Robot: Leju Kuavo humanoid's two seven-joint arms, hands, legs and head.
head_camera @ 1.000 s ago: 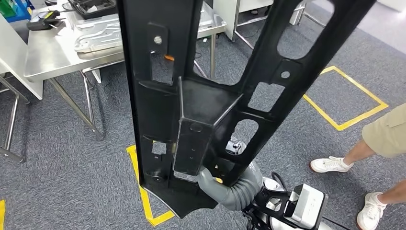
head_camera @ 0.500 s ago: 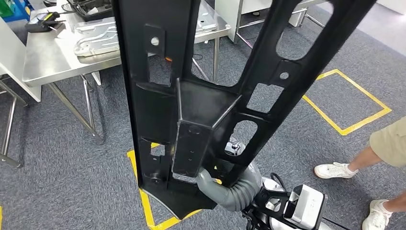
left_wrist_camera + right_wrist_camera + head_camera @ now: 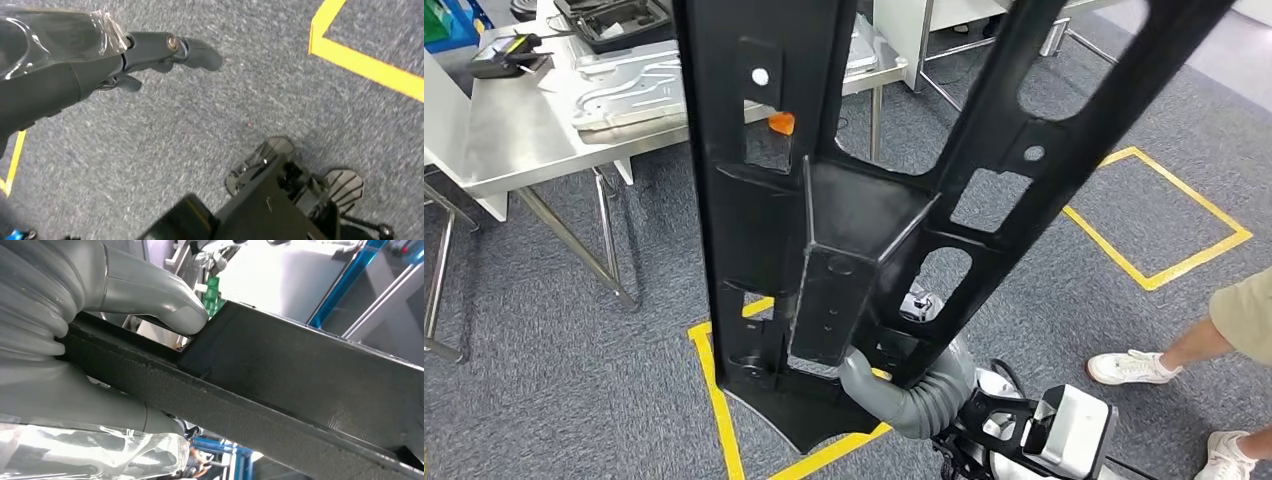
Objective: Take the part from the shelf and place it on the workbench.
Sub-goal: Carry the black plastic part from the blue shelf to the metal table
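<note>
Presently | black part (image 3: 864, 230): held upright above grey carpet (image 3: 574, 350) (workbench (image 3: 524, 130) beyond) | right hand (image 3: 100, 335): clamped on part | left hand (image 3: 150, 50): fingers extended, nothing held

Right robot hand (image 3: 100, 335) with pale grey ribbed cover and thick grey thumb, left robot hand (image 3: 150, 50) with dark fingers, clear plastic wrap at both wrists

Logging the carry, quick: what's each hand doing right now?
Left hand: holds nothing, fingers apart, hanging over the carpet.
Right hand: grips the black part.
</note>
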